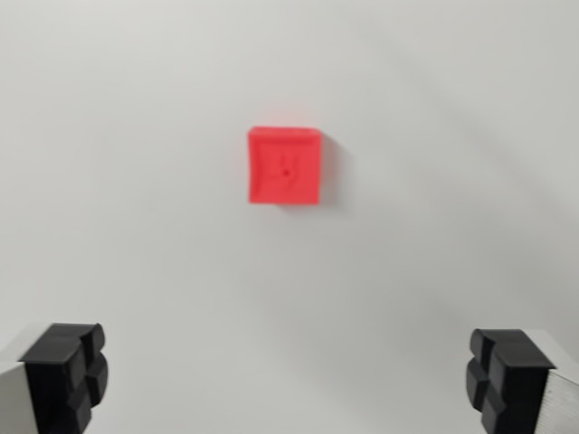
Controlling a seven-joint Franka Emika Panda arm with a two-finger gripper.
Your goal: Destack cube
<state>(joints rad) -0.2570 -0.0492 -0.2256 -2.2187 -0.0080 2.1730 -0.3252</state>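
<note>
Red cube sits alone on the white surface — gripper spread wide, empty.

Cube bright red-pink, plain, one small dark dot mid top face, ahead of the gripper. Finger pads black, on pale grey metal fingers. Table plain off-white, no pattern, faint grey shadow beside the cube.

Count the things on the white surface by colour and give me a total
Red cube: 1 visible from above; any cube stacked beneath it would be hidden
Other colours: 0
Total: 1
The open pincer holds nothing.
</note>
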